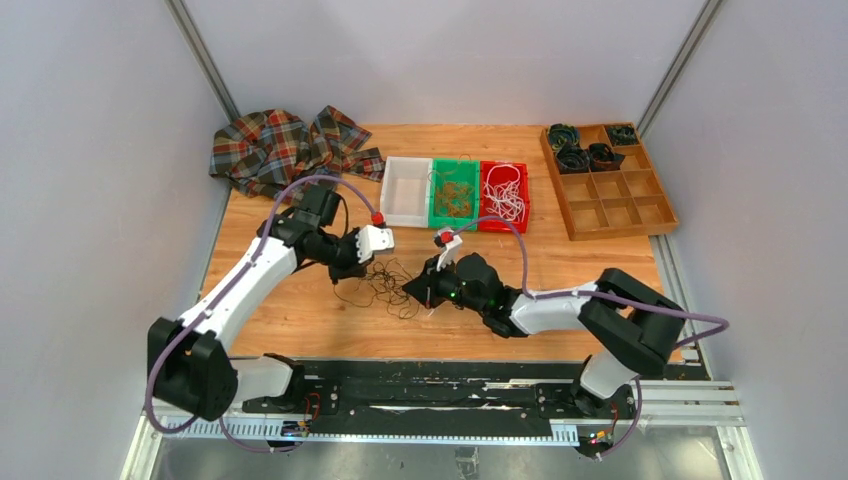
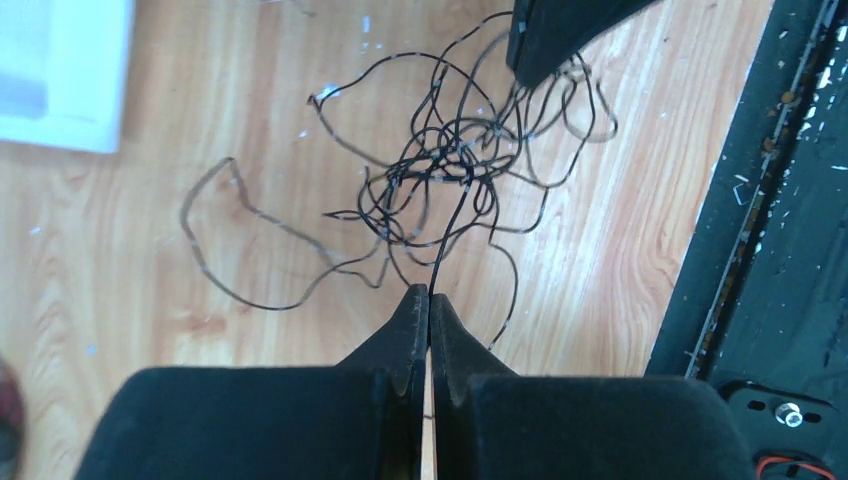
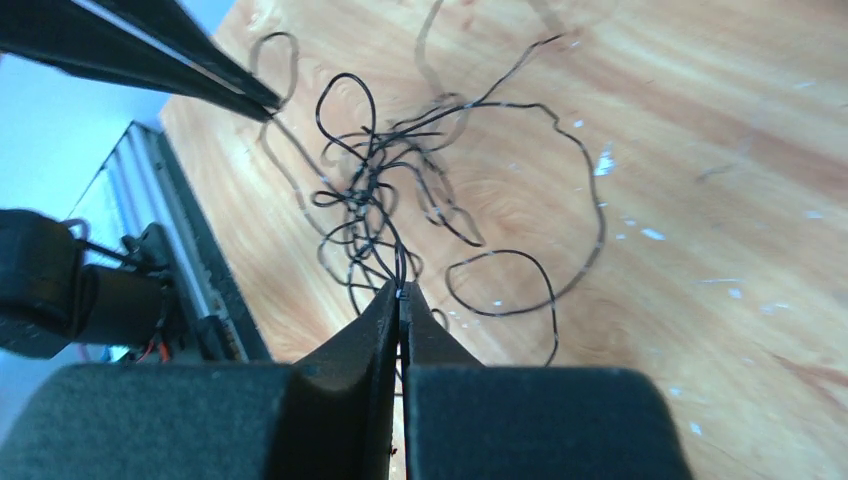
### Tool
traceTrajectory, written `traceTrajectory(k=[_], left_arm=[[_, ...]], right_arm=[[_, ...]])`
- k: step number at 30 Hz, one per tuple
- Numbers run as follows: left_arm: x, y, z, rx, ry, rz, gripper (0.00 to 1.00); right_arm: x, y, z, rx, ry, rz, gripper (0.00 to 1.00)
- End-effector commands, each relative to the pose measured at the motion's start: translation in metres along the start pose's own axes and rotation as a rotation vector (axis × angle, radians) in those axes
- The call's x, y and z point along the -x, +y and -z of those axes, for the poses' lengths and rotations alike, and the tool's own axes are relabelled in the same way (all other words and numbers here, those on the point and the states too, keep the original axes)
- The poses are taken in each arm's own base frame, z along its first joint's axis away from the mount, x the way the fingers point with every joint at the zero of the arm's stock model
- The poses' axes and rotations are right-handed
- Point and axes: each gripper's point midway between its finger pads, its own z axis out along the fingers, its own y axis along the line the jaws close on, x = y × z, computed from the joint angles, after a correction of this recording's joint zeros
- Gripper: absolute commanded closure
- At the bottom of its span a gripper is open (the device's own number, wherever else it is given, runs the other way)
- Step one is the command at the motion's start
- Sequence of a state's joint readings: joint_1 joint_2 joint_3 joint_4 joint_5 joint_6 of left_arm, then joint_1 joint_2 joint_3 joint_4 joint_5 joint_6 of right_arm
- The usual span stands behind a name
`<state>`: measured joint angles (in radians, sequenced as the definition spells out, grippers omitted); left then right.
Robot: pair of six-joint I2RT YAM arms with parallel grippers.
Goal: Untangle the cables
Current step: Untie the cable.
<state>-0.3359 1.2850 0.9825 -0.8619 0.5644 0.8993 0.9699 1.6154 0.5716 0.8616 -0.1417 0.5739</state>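
Note:
A loose tangle of thin black cables lies on the wooden table between my two arms. My left gripper sits at the tangle's left edge. In the left wrist view, that gripper is shut on one black strand leading up into the knot. My right gripper is at the tangle's right edge. Seen from the right wrist, the right gripper is shut on strands rising from the knot. Each wrist view shows the other arm's fingers across the tangle.
Behind the tangle stand a white bin, a green bin with copper-orange cables and a red bin with white cables. A wooden compartment box is at back right, a plaid cloth at back left, a black rail along the near edge.

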Motion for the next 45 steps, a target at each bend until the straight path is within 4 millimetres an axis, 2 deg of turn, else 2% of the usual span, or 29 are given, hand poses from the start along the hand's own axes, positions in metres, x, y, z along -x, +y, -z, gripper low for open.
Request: traceTrajectory(k=[1,7,14,18,23,29,32,35,39,45], left_arm=[[0.004,0.006,0.028,0.115,0.036,-0.012,0.99],[0.001,0.008,0.048,0.183,0.079,-0.024,0.99],[-0.016,0.034,0.086,0.349,0.125,-0.01,0.99],[-0.027,0.045,0.103,0.415,0.156,0.004,0.99],[-0.037,0.05,0.112,0.455,0.204,-0.016,0.99],[-0.055,0.063,0.119,0.532,0.304,-0.07,0.99],[-0.071,0.067,0.122,0.556,0.378,-0.11,0.99],[-0.088,0.068,0.121,0.555,0.442,-0.146,0.99],[-0.098,0.069,0.119,0.549,0.463,-0.129,0.99],[-0.127,0.076,0.119,0.569,0.566,-0.162,0.99]], right_arm=[[0.0,-0.046,0.02,-0.244,0.014,0.067,1.0],[0.01,-0.063,0.042,-0.381,0.028,0.113,1.0],[0.016,-0.084,0.078,-0.545,0.025,0.134,0.99],[0.027,-0.091,0.101,-0.609,-0.032,0.132,0.99],[0.066,-0.084,0.132,-0.565,-0.187,0.052,0.99],[0.113,-0.094,0.18,-0.644,-0.295,0.028,0.99],[0.136,-0.104,0.211,-0.733,-0.338,0.045,0.99],[0.159,-0.123,0.245,-0.849,-0.374,0.04,0.99],[0.185,-0.139,0.284,-0.951,-0.425,0.027,0.99],[0.206,-0.158,0.341,-1.139,-0.492,-0.017,0.99]])
